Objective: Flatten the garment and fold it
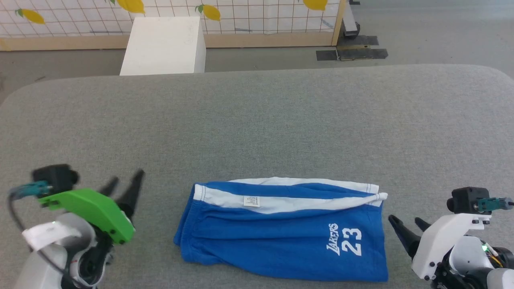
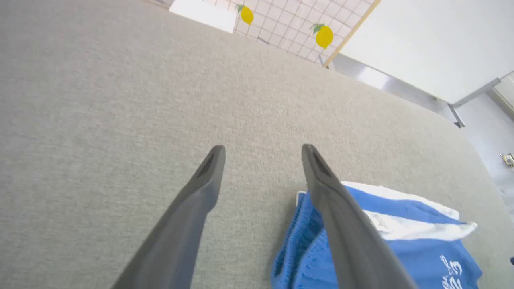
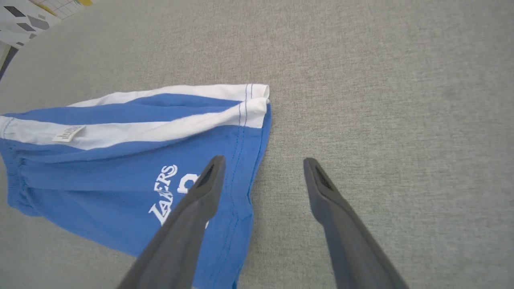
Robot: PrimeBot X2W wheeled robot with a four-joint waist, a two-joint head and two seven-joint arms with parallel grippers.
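Nearest you, the left gripper is moving at 9 o'clock from the blue Lakers shorts, and the right gripper is waiting at 3 o'clock. My guess is they are flanking the shorts so that each can reach its own end.

Both pairs of fingers are standing well apart, holding nothing and touching no cloth. In the left wrist view, the left gripper is framing bare grey table, with the gathered waistband just beside its right-hand finger. In the right wrist view, the right gripper is straddling the hem edge from above. One of its fingers is crossing the "23" print in that picture, but the head view puts it just off the cloth.

The shorts are lying on the near middle of the table, doubled lengthwise, with the waistband at 9 o'clock and the leg hems at 3 o'clock. The "23" print is facing up. The white stripe carrying the small label is puckering toward the hem corner, so I judge the flattening unfinished and the next fold not yet begun.

Beyond the table's far edge, at 11 o'clock, a white box is sitting on the floor. A lemon-patterned screen is standing behind it.
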